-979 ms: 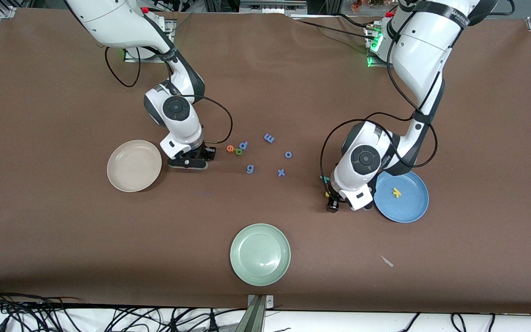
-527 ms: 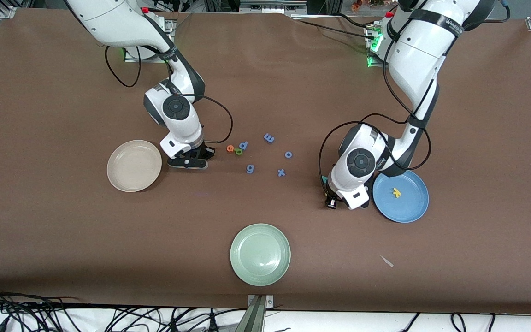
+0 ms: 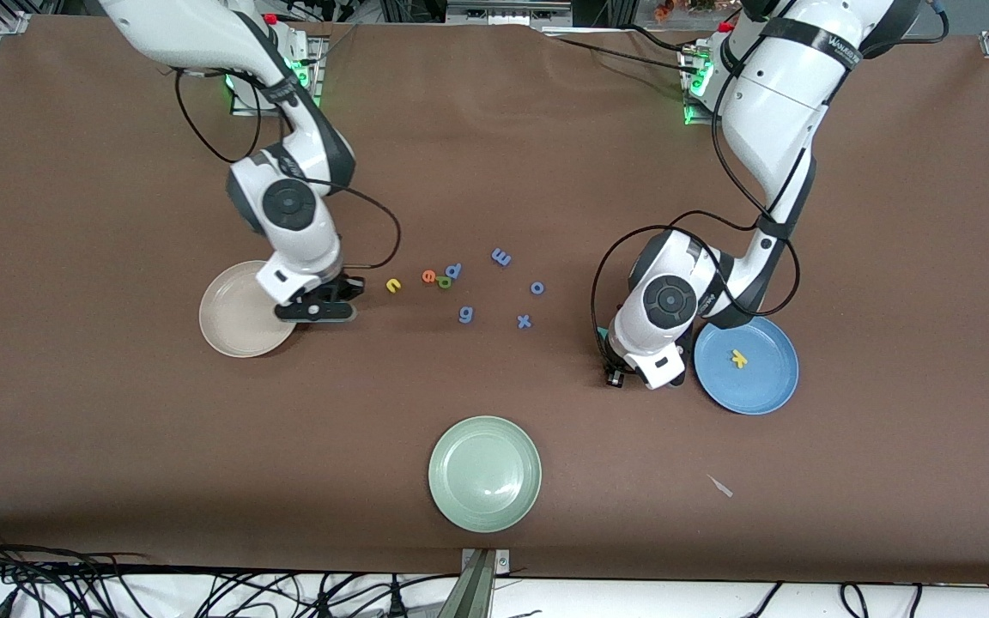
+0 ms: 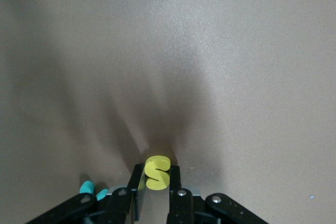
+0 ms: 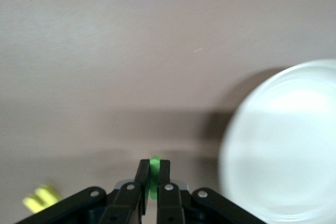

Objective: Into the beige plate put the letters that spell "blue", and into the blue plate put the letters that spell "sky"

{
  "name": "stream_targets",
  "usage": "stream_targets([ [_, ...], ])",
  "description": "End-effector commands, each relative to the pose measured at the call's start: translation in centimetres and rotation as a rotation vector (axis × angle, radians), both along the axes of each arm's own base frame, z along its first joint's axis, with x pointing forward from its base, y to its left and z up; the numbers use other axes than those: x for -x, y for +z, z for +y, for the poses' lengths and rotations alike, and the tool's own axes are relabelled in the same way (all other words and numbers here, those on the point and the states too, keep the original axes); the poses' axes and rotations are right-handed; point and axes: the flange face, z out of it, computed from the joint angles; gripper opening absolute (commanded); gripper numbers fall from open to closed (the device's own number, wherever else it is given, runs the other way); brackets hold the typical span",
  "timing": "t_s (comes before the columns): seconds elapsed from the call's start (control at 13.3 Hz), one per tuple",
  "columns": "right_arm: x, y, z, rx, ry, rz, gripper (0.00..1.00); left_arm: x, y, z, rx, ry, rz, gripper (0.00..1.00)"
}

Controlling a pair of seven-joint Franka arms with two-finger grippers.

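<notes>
Front view: the right hand (image 3: 320, 307) hangs at the beige plate (image 3: 233, 330) rim; the left hand (image 3: 623, 371) is low beside the blue plate (image 3: 761, 378), which holds the yellow "k" (image 3: 738, 359).

Left wrist view: the left hand is clenched on the yellow "s" (image 4: 156, 172), probably for the blue plate.

Right wrist view: the right hand pinches a green bar-like "l" (image 5: 154, 176), beige plate alongside, ready to drop.

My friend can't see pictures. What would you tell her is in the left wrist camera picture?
The left claw is shut on a small yellow foam letter "s", pinched between its black fingers just above the plain brown table. A bit of a teal-green foam letter peeks out beside the claw.
</notes>
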Motion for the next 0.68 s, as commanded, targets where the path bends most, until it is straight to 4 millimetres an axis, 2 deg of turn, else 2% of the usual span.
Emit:
stream_targets([
  [0.0,-1.1,2.0,-5.4,0.037,0.12,0.041,0.0,0.0,-0.2,0.1,-0.001,0.003,-0.005,0.07],
  [0.15,-1.8,1.8,-10.5,0.059,0.177,0.079,0.07,-0.6,1.3,0.9,-0.015,-0.063,-0.02,0.07],
  [0.23,-1.7,1.1,-12.1,0.062,0.18,0.094,0.21,-0.8,2.7,1.6,-0.025,-0.141,-0.01,0.07],
  [0.3,-1.6,0.9,-12.2,0.061,0.172,0.098,0.49,-1.1,3.9,2.6,-0.043,-0.196,0.019,0.07],
  [0.38,-1.6,0.8,-12.3,0.061,0.16,0.097,0.62,-1.4,5.6,4.0,-0.053,-0.259,0.034,0.07],
  [0.53,-1.5,1.2,-11.5,0.041,0.106,0.09,0.63,-2.3,8.2,8.3,-0.061,-0.349,0.073,0.08],
  [0.6,-1.2,1.3,-9.8,0.015,0.069,0.086,0.67,-2.4,8.8,10.3,-0.062,-0.417,0.103,0.08],
])
